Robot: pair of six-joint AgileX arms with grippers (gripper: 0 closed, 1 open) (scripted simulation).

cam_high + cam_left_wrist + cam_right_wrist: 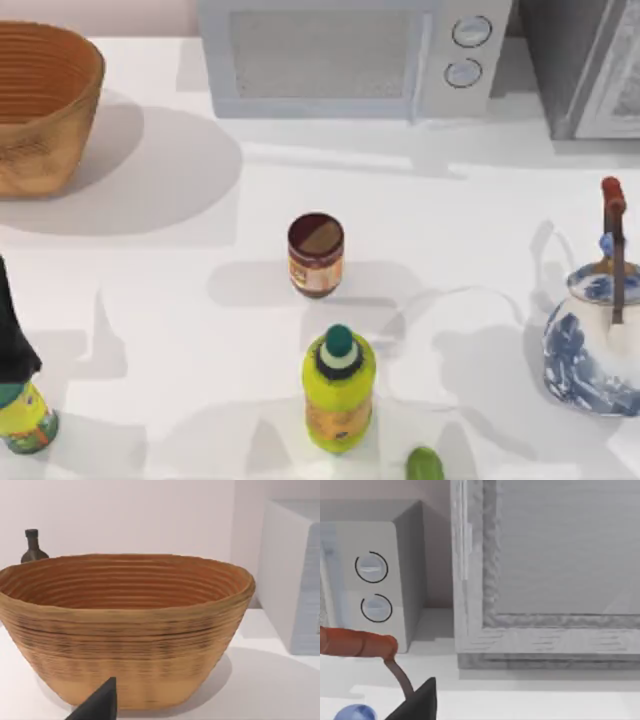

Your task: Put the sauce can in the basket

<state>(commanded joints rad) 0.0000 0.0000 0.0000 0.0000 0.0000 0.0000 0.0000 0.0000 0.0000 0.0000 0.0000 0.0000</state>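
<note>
The bottle (339, 388) stands just in front of the can (315, 255), so a low approach from the near side could knock it over. The left arm (14, 330) sits at the table's near left edge, well apart from the can at mid-table; whether its pincer is open cannot be told. The basket (40, 110) waits at the far left corner.

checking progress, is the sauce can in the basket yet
No, the sauce can stands upright on the table's middle, well apart from the basket at the far left.
</note>
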